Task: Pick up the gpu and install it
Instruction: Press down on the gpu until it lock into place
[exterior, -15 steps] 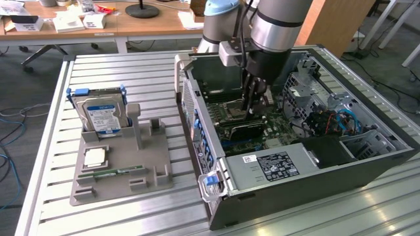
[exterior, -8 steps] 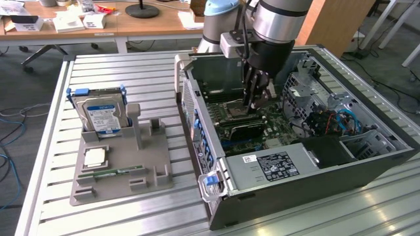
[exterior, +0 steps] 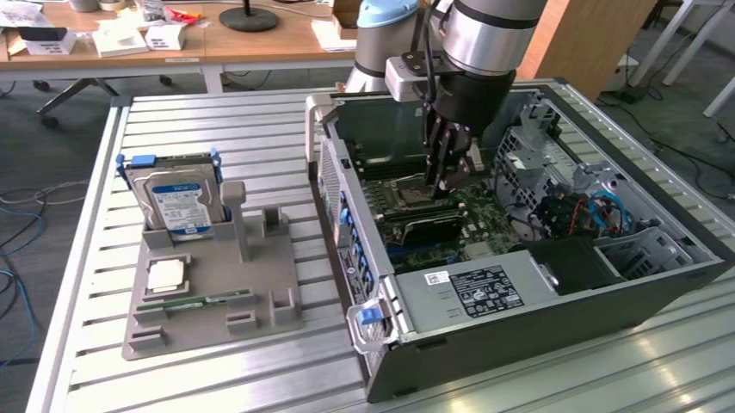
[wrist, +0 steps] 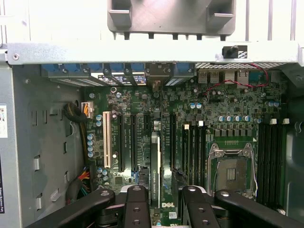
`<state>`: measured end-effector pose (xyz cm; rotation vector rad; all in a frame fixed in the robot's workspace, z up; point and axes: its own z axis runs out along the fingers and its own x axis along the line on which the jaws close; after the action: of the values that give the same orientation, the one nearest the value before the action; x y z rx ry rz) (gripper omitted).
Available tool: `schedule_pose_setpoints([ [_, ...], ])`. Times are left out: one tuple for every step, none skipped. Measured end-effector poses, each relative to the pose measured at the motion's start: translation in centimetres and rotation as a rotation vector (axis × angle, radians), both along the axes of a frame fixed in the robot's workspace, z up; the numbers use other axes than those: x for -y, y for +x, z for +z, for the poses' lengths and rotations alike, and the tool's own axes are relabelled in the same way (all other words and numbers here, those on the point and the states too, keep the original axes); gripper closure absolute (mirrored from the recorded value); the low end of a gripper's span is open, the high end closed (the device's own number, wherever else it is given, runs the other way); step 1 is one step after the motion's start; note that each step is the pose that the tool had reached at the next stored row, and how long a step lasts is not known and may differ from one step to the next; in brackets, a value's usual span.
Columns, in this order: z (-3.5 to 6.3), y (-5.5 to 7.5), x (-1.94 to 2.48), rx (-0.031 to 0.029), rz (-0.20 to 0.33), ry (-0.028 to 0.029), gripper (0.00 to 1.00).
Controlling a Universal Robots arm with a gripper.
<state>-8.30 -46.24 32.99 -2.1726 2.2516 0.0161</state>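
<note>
Now gripper (wrist: 161,202) over motherboard (wrist: 190,128), fingers part open around gpu (wrist: 155,166); install step, card edge needs slot alignment.

The hand (wrist: 161,199) hangs inside the open computer case (wrist: 42,156), over the green motherboard (wrist: 190,118). Between its black fingers (wrist: 137,209) stands the gpu (wrist: 155,171), seen edge-on, thin and dark, among the long black expansion slots (wrist: 124,142). A white slot (wrist: 106,140) lies beside them. The empty CPU socket (wrist: 232,168) with its silver frame sits near the memory slots (wrist: 270,156).
</note>
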Motion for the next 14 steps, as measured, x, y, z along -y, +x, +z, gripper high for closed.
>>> schedule_pose_setpoints([
  [0.00, 0.00, 0.00, 0.0001, 0.000, 0.0000, 0.67],
  [0.00, 0.00, 0.00, 0.0000, 0.000, 0.0000, 0.67],
  [0.00, 0.00, 0.00, 0.0000, 0.000, 0.0000, 0.67],
  [0.00, 0.00, 0.00, 0.0000, 0.000, 0.0000, 0.67],
  [0.00, 0.00, 0.00, 0.0000, 0.000, 0.0000, 0.67],
  [0.00, 0.00, 0.00, 0.0000, 0.000, 0.0000, 0.67],
  [0.00, 0.00, 0.00, 0.0001, 0.000, 0.0000, 0.68],
  [0.00, 0.00, 0.00, 0.0000, 0.000, 0.0000, 0.75],
  [0.00, 0.00, 0.00, 0.0000, 0.000, 0.0000, 0.81],
  [0.00, 0.00, 0.00, 0.0000, 0.000, 0.0000, 0.87],
  [0.00, 0.00, 0.00, 0.0001, 0.000, 0.0000, 0.87],
  [0.00, 0.00, 0.00, 0.0000, 0.000, 0.0000, 0.89],
  [0.00, 0.00, 0.00, 0.0000, 0.000, 0.0000, 0.89],
  [0.00, 0.00, 0.00, 0.0000, 0.000, 0.0000, 0.89],
])
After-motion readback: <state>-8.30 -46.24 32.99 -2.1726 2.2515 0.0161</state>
